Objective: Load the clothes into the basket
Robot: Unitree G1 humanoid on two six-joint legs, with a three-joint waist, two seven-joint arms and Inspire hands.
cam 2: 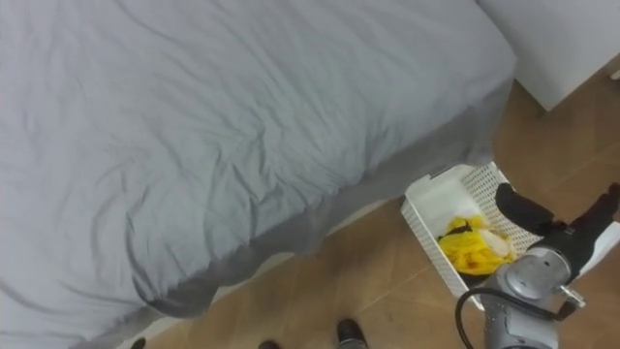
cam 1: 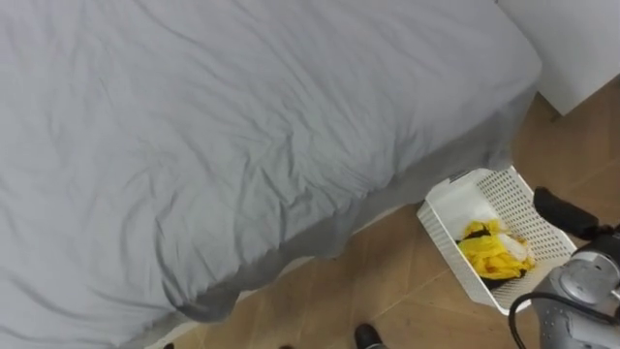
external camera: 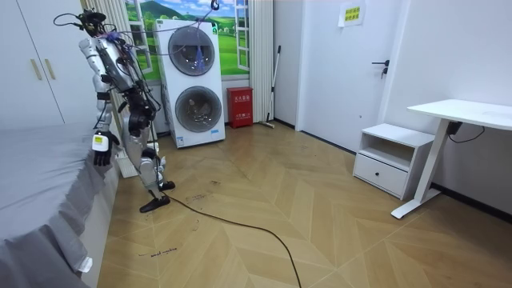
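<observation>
We judge the task all but done. The clothes (cam 1: 494, 254), a yellow bundle with something dark under it, lie inside the basket (cam 1: 463, 199). They are heaped toward the end nearer the robot, and the basket's far end is bare. The basket sits on the floor (cam 1: 387, 281) just beside the bed's (cam 1: 242, 126) corner. It is close to the bed's hanging grey side but, as far as we can see, apart from it.

The bed's top, from its near edge up to that corner, is creased grey cover and nothing else. We see no garment on it, nor on the floor along its edge. Part of the bed runs out of view, so we cannot vouch for the rest. If nothing lies there, we reckon all that is left is to draw the arm away.

The right hand (cam 2: 531, 211) hangs over the basket's right rim, above and beside the clothes, not in them. Its fingers look stretched out and spread apart. We see nothing held in them, and no cloth trails from them. Whether a fingertip touches the rim we cannot tell.

In the room view the robot stands at the bed's side, leaning forward toward its edge.
</observation>
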